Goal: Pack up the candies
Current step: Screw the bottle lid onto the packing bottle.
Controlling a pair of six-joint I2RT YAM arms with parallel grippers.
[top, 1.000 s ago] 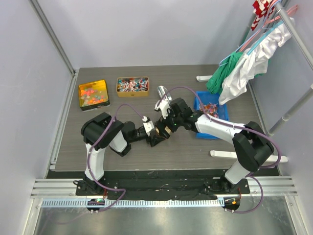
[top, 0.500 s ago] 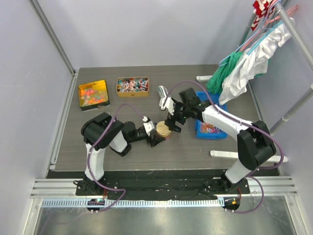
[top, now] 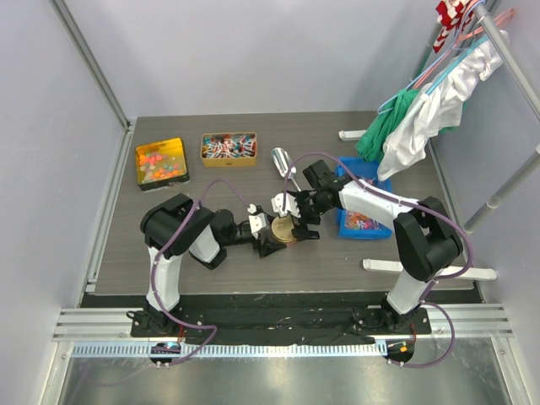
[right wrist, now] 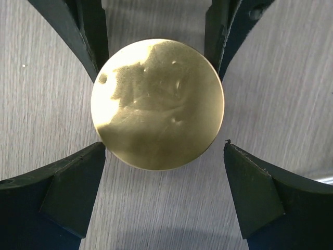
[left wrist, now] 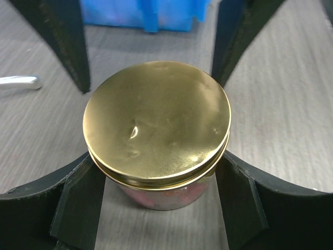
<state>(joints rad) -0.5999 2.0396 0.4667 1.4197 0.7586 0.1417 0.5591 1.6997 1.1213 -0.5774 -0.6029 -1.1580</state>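
Grey wood-grain table [top: 337,261], pale walls [top: 253,59]; candies [top: 228,147] in two tins [top: 228,162] and blue tray [top: 363,234]; left gripper [left wrist: 161,187] clamping lidded jar [left wrist: 156,122]; right gripper [right wrist: 162,187] spread open

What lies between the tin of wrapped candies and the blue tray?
A metal scoop lies there; the top external view shows it.

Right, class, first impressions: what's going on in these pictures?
Both arms are working on a small jar with a gold lid near the middle of the table. The left end effector grips the jar's body below the lid, and reddish contents show through the glass. The right end effector sits over the lid with a finger on either side; it is open and not gripping. More candies lie in open tins at the back left.
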